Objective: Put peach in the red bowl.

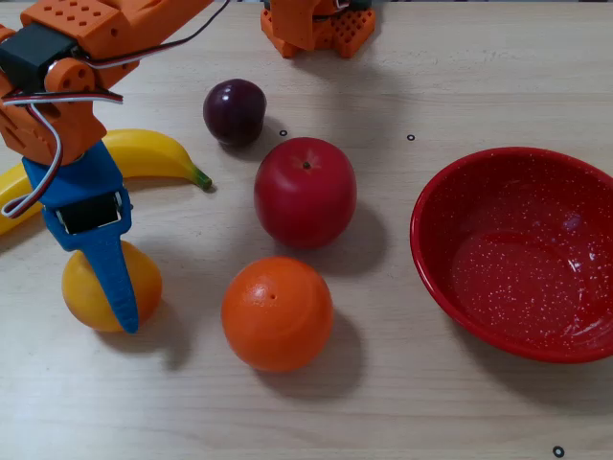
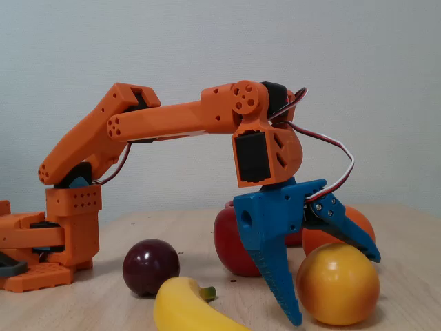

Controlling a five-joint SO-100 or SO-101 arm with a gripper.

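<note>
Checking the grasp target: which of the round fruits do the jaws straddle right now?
The peach, the golden-yellow fruit near the banana. The gripper has its jaws on either side of it; the orange, apple and plum sit clear of it.
</note>
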